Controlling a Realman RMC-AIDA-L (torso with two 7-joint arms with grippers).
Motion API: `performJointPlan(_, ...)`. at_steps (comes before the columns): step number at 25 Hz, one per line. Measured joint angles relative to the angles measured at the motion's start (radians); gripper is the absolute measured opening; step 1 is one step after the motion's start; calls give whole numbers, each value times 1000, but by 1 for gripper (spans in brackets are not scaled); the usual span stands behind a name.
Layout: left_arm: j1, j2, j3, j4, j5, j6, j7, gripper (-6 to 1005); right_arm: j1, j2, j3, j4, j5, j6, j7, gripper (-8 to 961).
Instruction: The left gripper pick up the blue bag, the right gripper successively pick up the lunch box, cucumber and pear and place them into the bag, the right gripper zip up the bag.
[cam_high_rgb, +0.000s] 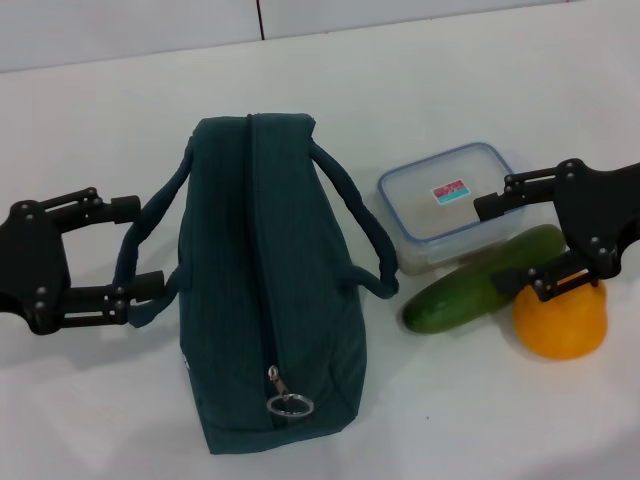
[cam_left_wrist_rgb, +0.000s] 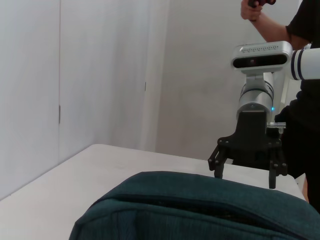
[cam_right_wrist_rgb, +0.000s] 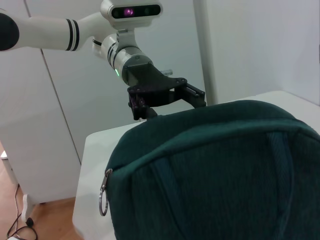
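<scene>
blue bag (cam_high_rgb: 268, 290) lies mid-table, zipped, long axis running away from the robot; its near handle sits between the open fingers of the left gripper (cam_high_rgb: 140, 247), beside it.

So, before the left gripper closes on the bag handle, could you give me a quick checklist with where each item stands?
1. Left gripper open: ok, fingers spread.
2. Handle between its fingers: ok in the head view; height cannot be judged from that view alone.
3. Bag zipper open for loading: not ok, it looks shut, ring pull at the near end.
4. Right gripper clear of the bag: ok, open above the lunch box and cucumber.
5. Lunch box, cucumber and pear outside the bag: ok, all on the table to the bag's right.
6. Lunch box lid on: ok.
</scene>
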Motion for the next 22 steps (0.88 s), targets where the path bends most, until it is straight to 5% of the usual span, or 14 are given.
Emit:
performJointPlan(15,-2,-3,-19,4,-5,-9,-24,875,-10,11,8,-1,3,4,-13,851)
performJointPlan(22,-11,-29,-73,164,18,-9,-298,870,-12,14,9,-2,5,13,-20,849)
